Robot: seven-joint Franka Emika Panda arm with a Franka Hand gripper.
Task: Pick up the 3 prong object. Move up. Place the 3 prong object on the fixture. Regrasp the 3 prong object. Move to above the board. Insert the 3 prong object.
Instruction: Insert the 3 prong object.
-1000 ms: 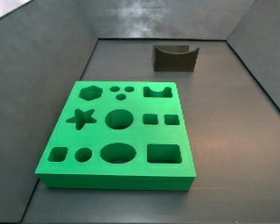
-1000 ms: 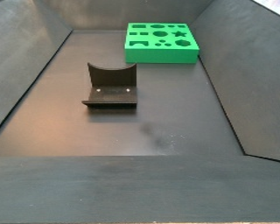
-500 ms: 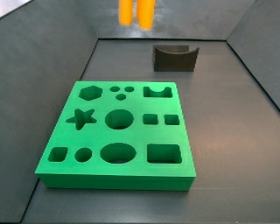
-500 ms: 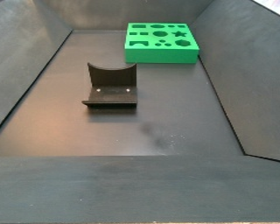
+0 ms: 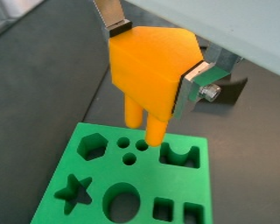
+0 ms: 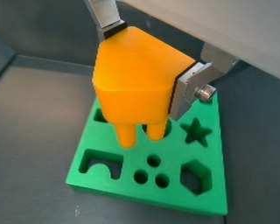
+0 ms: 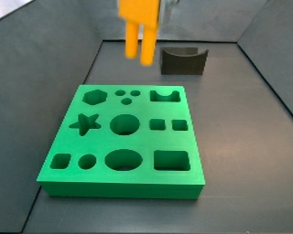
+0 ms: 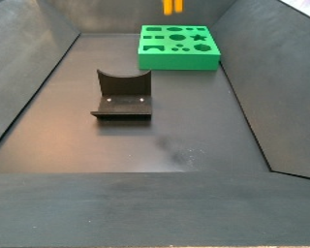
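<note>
My gripper (image 5: 154, 54) is shut on the 3 prong object (image 5: 149, 74), an orange-yellow block clamped between the two silver fingers (image 5: 192, 83). Its prongs point straight down. Both wrist views show it hanging above the green board (image 5: 154, 184), its prong tips apart from the surface and near the small round holes; the other wrist view shows block (image 6: 136, 79) and board (image 6: 216, 157). In a side view the block (image 7: 139, 27) hangs high over the far end of the board (image 7: 100, 143). The dark fixture (image 7: 183, 60) stands empty behind the board.
Grey walls enclose the dark floor on all sides. In a side view the fixture (image 8: 123, 97) stands mid-floor, the board (image 8: 180, 61) lies at the far end, and the orange prongs (image 8: 170, 6) show at the top edge.
The 3 prong object has come down into a side view from the top edge. It was out of view a second ago and now hangs lower over the board's far end.
</note>
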